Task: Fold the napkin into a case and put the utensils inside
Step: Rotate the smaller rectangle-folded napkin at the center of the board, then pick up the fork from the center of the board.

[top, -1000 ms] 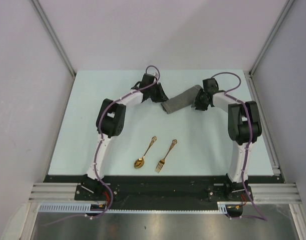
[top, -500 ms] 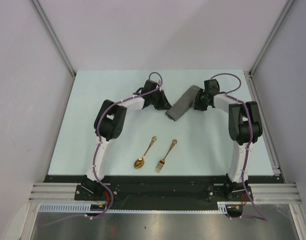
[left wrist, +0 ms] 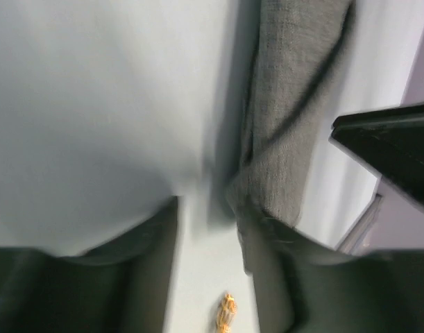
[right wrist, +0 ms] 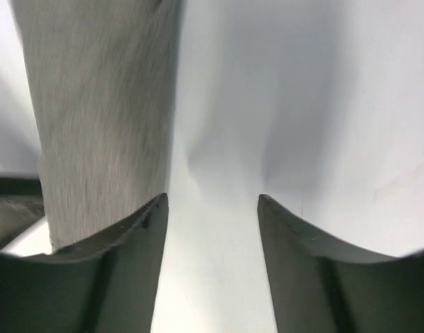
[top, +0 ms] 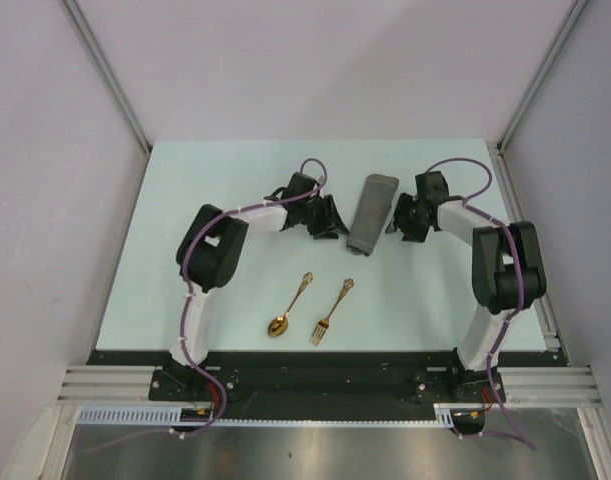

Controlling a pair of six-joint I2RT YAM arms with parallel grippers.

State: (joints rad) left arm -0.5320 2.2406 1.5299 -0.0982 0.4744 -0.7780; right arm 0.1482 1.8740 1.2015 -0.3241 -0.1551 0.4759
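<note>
The dark grey napkin lies folded into a narrow case (top: 370, 214) on the table, running near to far between my two grippers. My left gripper (top: 330, 218) is open just left of it; in the left wrist view its right fingertip (left wrist: 257, 236) touches the case's near corner (left wrist: 284, 139). My right gripper (top: 405, 222) is open and empty just right of the case, which shows beside its left finger (right wrist: 104, 104). The gold spoon (top: 288, 306) and gold fork (top: 331, 311) lie side by side on the table nearer the front. A gold handle tip (left wrist: 227, 312) shows between my left fingers.
The pale table (top: 225, 170) ends in a metal rail on the right (top: 525, 240) and grey walls behind and at both sides. A black rail (top: 325, 380) with both arm bases runs along the near edge.
The case has swung from a diagonal lie to nearly straight, near to far. Both grippers have come off it and now stand open at either side.
</note>
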